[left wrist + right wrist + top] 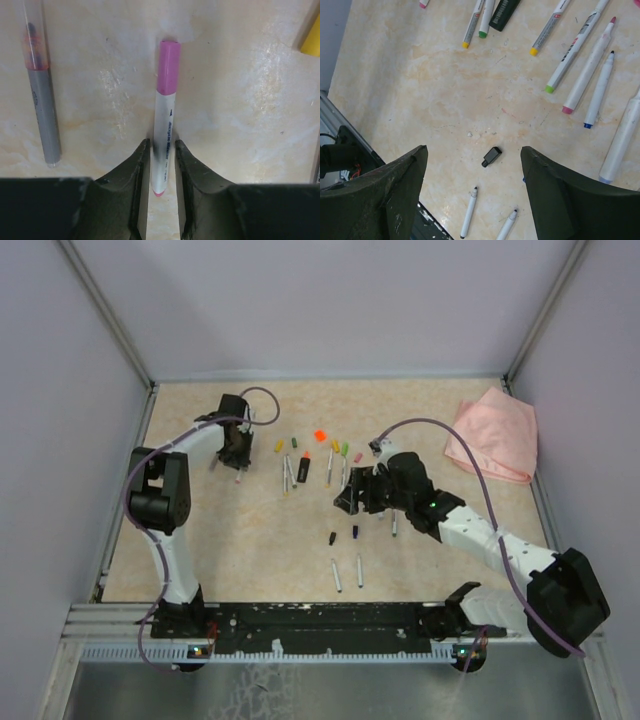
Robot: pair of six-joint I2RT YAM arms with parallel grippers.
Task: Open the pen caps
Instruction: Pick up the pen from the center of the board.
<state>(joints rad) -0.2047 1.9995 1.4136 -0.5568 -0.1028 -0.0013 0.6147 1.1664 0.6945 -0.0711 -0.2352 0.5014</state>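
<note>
Left jaws clamp the white barrel (164, 131); right jaws, gaping empty, should pinch its light, slick pink cap (168, 67) crosswise.

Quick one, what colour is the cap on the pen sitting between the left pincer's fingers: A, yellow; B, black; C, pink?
C: the pen lying between the fingers of the left pincer has a pink cap on its far end.

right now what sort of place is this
Likely a robot test booth: plain walls box in a stone-look table, a left arm and right arm are bolted to a rail at its near edge, and pens and loose caps lie spread out.
</note>
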